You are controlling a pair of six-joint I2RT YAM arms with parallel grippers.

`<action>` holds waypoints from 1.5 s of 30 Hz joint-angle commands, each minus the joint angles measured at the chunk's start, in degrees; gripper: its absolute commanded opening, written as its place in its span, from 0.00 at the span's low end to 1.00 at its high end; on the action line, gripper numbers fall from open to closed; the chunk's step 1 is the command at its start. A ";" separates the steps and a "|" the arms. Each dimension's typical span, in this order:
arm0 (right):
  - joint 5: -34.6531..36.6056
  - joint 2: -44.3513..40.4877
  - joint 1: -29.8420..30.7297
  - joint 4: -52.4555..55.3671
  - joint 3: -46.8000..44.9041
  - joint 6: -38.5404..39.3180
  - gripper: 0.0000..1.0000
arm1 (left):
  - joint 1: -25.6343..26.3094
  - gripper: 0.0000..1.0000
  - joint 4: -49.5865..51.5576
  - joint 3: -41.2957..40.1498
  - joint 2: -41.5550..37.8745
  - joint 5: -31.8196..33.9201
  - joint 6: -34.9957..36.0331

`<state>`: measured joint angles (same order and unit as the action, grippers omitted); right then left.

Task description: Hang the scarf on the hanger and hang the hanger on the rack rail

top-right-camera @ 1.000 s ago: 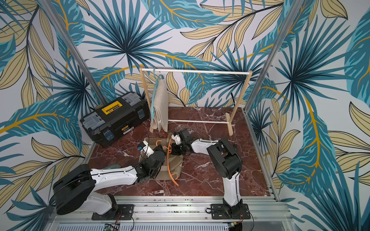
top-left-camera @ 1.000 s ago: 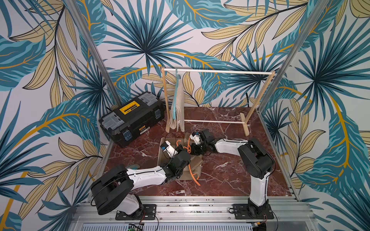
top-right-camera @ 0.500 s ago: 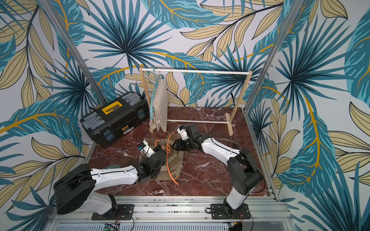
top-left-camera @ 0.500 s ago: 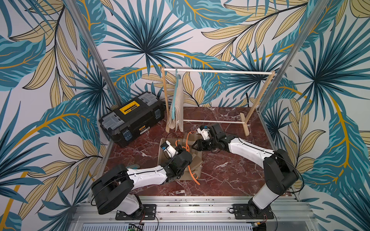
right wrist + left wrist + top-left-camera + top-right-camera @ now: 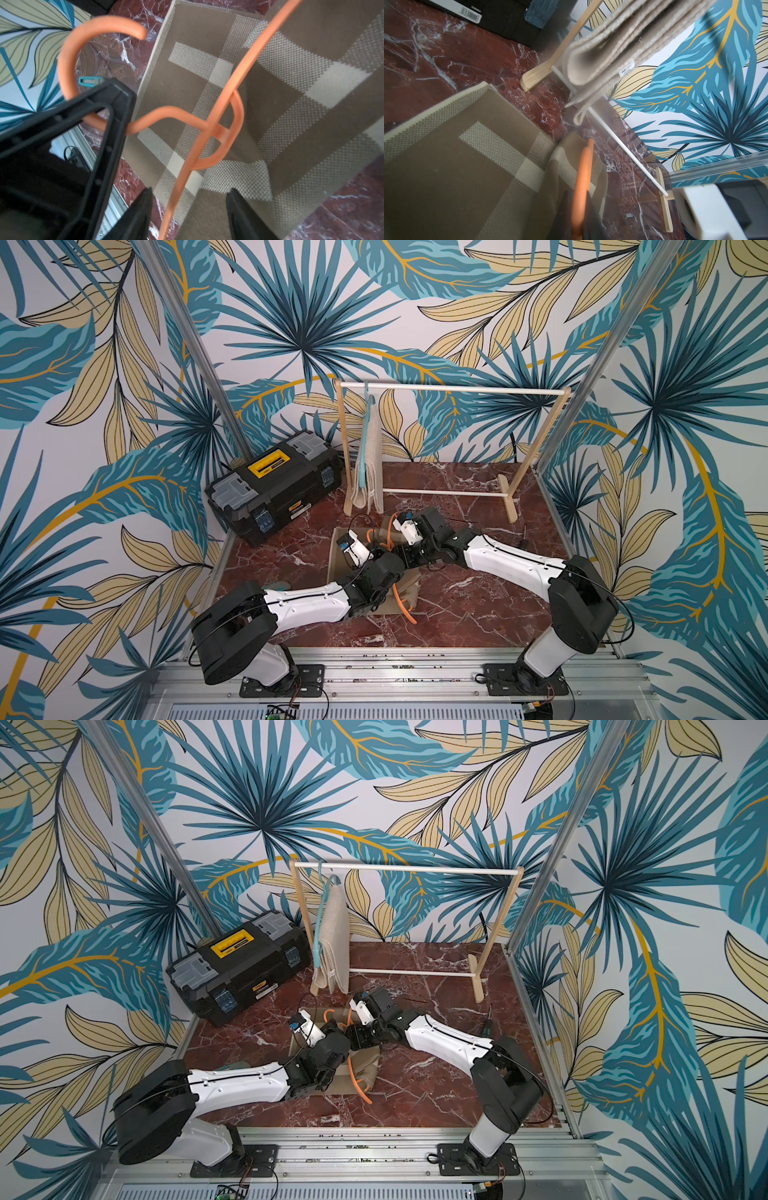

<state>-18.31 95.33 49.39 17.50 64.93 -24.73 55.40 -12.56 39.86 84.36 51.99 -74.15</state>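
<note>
On the red marble table point(image 5: 457, 614), just ahead of the wooden rack point(image 5: 449, 390), the brown checked scarf point(image 5: 291, 104) lies spread. Orange hanger point(image 5: 228, 83) over it. Left gripper point(image 5: 578, 209) clamped tight on hanger neck. Right gripper point(image 5: 190, 203) half-wide, straddling one hanger arm; contact unclear.

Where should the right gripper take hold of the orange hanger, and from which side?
I would grip the orange hanger on its straight arm beside the looped centre, from above, with one of the fingers on each side. That bar is thin and runs between the open right gripper; the left gripper holds the neck.
</note>
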 commanded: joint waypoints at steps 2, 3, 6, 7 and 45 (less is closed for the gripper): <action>0.91 2.32 0.80 -1.15 -0.15 -0.77 0.34 | 1.15 0.00 -0.37 2.33 0.02 2.28 -0.25; 0.64 2.29 0.80 -1.20 -0.45 -0.87 0.32 | 1.20 0.00 -0.47 2.29 -0.12 2.39 -0.24; -1.50 2.20 0.83 -2.89 -1.39 -1.73 0.34 | 1.46 0.00 -1.51 2.09 -0.17 2.70 -0.24; -1.84 2.29 0.79 -2.97 -1.48 -1.77 0.33 | 1.53 0.00 -1.82 2.11 -0.09 2.76 0.10; -33.54 -7.80 -20.90 -13.73 -12.76 1.11 0.00 | -14.45 0.84 -10.81 2.23 8.66 -41.58 0.80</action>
<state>-50.26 89.67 28.69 4.16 51.75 -25.45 41.98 -20.16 37.36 92.60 14.96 -71.81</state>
